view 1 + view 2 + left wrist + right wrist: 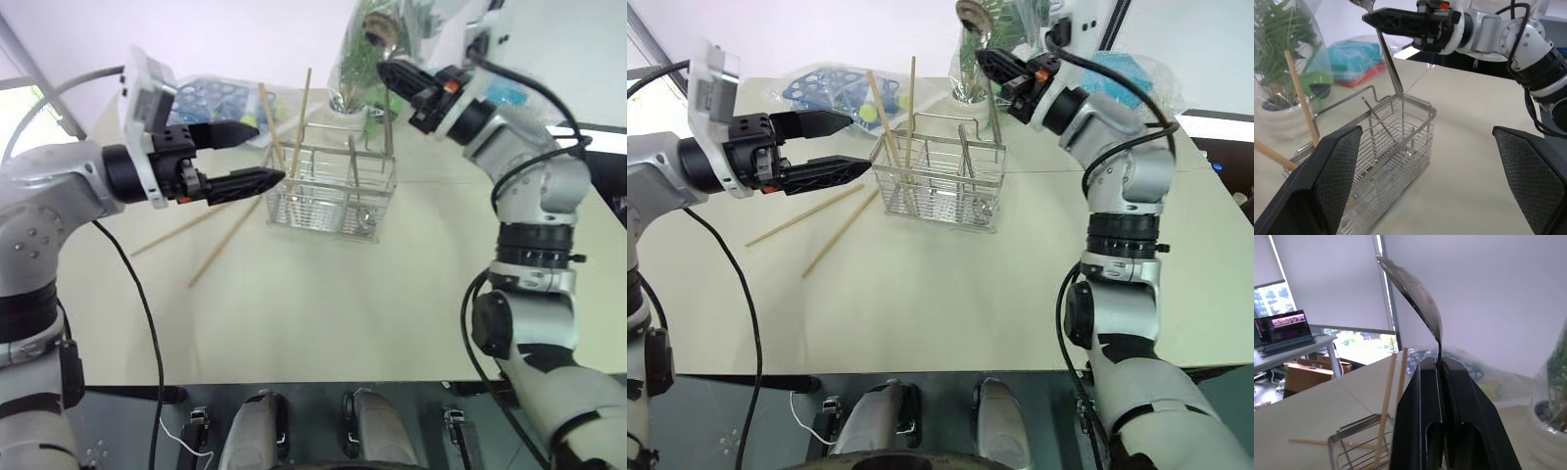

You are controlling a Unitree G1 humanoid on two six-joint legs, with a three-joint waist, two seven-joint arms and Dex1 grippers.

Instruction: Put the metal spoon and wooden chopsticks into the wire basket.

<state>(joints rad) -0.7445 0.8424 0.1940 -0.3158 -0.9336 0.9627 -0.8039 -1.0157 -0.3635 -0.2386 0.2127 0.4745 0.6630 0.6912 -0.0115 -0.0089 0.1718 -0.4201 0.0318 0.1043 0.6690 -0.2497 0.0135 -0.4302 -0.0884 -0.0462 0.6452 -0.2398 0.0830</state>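
You are now in the step of bringing the metal spoon (972, 17) down into the wire basket (942, 183), and it needs a calm hand. Your right gripper (989, 63) is closed tightly on the spoon's thin handle, just below the bowl, which stands up above the fingers; the long handle hangs down toward the rear edge of the basket, and its lower end seems to be already at the rim or a little inside, though I cannot tell which compartment. Two wooden chopsticks (893, 122) stand upright and a little tilted in the basket's left part, and two more chopsticks (818, 227) lie flat on the white table (950, 294), just left of the basket. Your left gripper (838, 145) is fully spread and holds nothing; it hovers level at the basket's left side, near the standing chopsticks. To do this step well, I would keep the handle as vertical as possible, guide its tip between the wires and away from the dividers, and lower it before releasing, so the spoon does not fall and jump out. Keep the left gripper apart from the standing chopsticks, because a touch could knock them over or push the light basket. The wrapped potted plant (1004, 39) stands close behind, so avoid swinging the spoon bowl backward.
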